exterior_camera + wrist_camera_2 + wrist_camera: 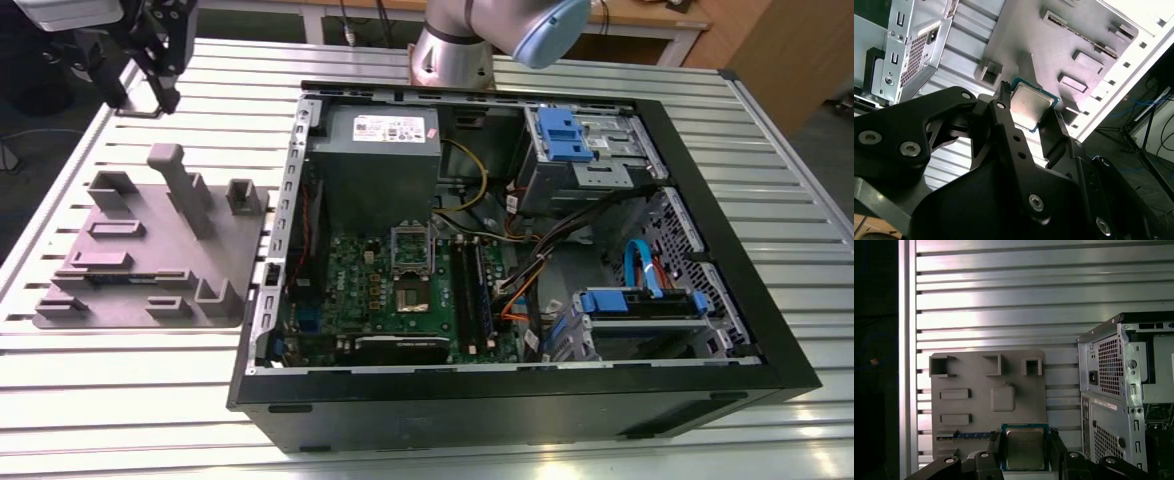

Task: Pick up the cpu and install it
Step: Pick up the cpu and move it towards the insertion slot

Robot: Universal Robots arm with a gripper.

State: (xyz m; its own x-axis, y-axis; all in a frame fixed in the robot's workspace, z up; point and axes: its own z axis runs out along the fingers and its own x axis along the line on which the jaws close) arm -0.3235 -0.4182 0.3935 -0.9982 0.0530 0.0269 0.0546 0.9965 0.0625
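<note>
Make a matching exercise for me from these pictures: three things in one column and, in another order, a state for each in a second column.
Things:
1. cpu
2. tray
3. case

States:
A. black, open, with the motherboard showing
B. held in the gripper
C. grey, lying flat on the table

Pairs: 1-B, 2-C, 3-A

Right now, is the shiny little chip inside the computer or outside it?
Outside. The hand grips the cpu over the table, apart from the computer case.
</note>
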